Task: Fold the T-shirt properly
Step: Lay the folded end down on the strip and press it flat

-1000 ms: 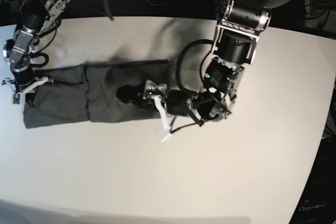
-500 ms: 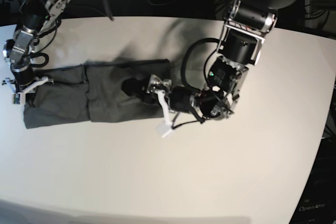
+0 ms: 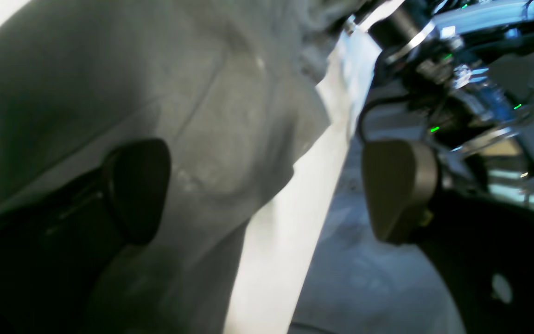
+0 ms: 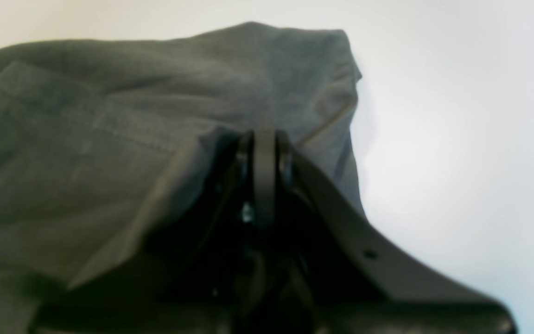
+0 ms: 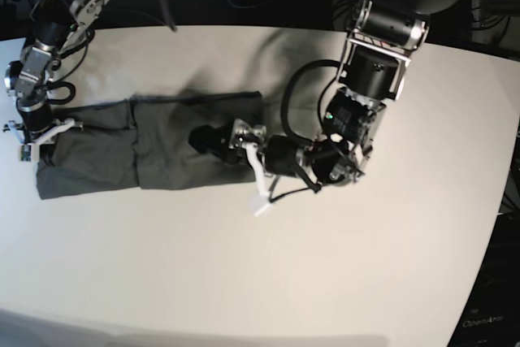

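A: Left gripper (image 5: 244,170)?
B: Spread wide, nothing in it. One finger (image 3: 137,190) sat over the T-shirt (image 5: 146,145) at its right end in the base view, the other finger (image 3: 399,185) hung over the cloth too.
A: Right gripper (image 4: 264,160)?
B: Clamped tight on the cloth at the shirt's opposite end, near the bench's left edge.
A: Shirt layout?
B: Lay as a flat, narrow band, long axis running left-right across the base view, tilted slightly. Sat in the left half of the bench.
A: Anything in the way?
B: The left arm (image 5: 366,79) reached over the bench toward the shirt's right end. Black cable (image 5: 286,111) looped beside it. Rest of the bench was white.
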Controlling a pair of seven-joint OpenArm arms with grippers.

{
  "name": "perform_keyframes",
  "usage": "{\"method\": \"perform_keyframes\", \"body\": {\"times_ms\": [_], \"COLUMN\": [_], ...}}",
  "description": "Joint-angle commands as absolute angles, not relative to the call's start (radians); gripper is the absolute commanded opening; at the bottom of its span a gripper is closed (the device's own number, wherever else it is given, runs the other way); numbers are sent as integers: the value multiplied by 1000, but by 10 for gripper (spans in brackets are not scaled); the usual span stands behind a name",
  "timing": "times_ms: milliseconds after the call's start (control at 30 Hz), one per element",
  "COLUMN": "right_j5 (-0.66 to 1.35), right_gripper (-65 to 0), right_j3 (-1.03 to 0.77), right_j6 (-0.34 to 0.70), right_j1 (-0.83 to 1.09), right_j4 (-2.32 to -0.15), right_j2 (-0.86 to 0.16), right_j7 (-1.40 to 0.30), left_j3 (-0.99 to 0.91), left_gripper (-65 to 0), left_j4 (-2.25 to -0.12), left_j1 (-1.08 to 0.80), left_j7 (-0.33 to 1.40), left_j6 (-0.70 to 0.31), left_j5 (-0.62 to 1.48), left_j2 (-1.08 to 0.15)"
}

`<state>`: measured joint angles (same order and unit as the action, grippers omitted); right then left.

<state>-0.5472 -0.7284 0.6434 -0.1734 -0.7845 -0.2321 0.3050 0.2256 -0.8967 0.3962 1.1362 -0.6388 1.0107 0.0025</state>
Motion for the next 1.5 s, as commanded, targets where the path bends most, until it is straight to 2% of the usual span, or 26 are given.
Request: {"method": "perform_keyframes", "body": {"times_ms": [0,67,133,167,233,400,500,600,767,1000,1267,1467], "right_j5": [-673,-673,-673,-673,-673,-673,-673,-673,-673,-671,-671,-671], "right_gripper": [-647,-647,-647,-647,-647,-647,-647,-647,-647,-649,-649,-649], "right_j3": [-713,-713,-713,-713,-713,-713,-713,-713,-717,-719,-768,-792], "right_j6": [698,698,698,698,698,698,698,698,698,698,698,698], "right_j1": [-148,-148,-148,-148,-148,-148,-148,-148,-148,-110,-94,-93], "right_j4": [-760,-760,-760,-760,-760,-760,-760,-760,-763,-935,-1052,-1130], "right_j2": [-205,-205,-205,-205,-205,-206,-206,-206,-206,-168,-142,-143], "right_j7": [127,127,127,127,127,127,127,127,127,122,120,120], "left_j3": [222,217,217,217,217,219,222,223,220,223,220,222], "left_gripper": [-41,-194,-420,-497,-571,-579,-633,-632,-632,-632,-632,-632], "left_j4": [-915,-915,-915,-915,-915,-915,-915,-903,-880,-881,-877,-875], "left_j1": [421,423,426,426,426,423,423,424,423,423,426,426], "left_j7": [1124,1124,1121,1116,1115,1116,1118,1113,1113,1113,1113,1113], "left_j6": [-645,-645,-645,-645,-645,-645,-645,-642,-484,-389,-386,-386], "left_j5": [1058,1096,1124,1129,1133,1127,1127,1124,1124,1075,986,983], "left_j2": [8,4,1,1,1,-1,2,4,-15,-16,-5,-50]}}
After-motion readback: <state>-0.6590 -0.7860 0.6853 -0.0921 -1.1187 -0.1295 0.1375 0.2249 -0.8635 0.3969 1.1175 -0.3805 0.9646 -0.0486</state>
